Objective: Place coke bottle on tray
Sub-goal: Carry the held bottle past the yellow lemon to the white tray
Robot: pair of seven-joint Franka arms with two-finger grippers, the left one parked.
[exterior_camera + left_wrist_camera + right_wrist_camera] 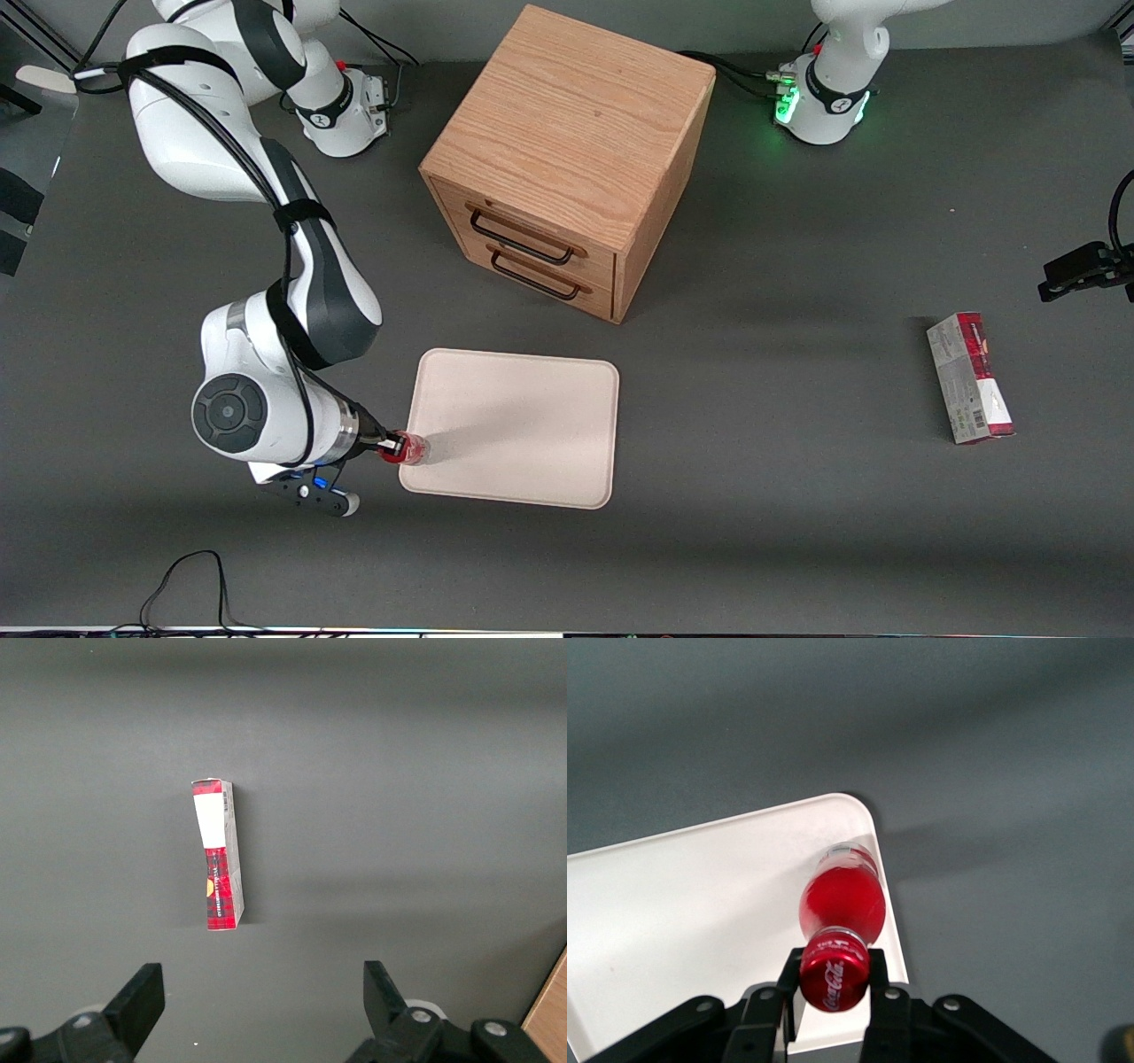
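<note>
Right wrist view shows the coke bottle (842, 904) gripped at its cap by the gripper (834, 979), standing just inside the tray (682, 904) near a corner, so placing is nearly finished and the next move likely calls for releasing it gently.
</note>
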